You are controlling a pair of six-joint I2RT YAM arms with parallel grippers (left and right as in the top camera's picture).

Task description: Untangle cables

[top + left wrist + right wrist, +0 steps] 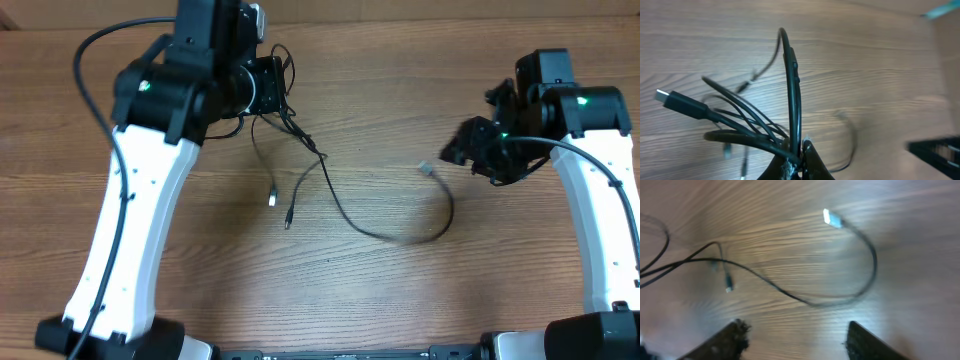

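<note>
Thin black cables [330,190] trail from my left gripper [272,88] across the wooden table. One long strand curves right to a pale plug [426,168]. Two short strands end in plugs [272,199] near the middle. In the left wrist view my left gripper [799,156] is shut on a bunch of cable loops [790,90], with a flat black plug [682,103] sticking out left. My right gripper [470,152] is open and empty, hovering right of the pale plug. The right wrist view shows its fingers [795,340] wide apart above the long strand [840,297] and plug [831,218].
The wooden table [400,290] fills the view. The white left arm [140,220] reaches up the left side and the white right arm [600,220] up the right side. A thick black arm wire [85,80] loops at the far left.
</note>
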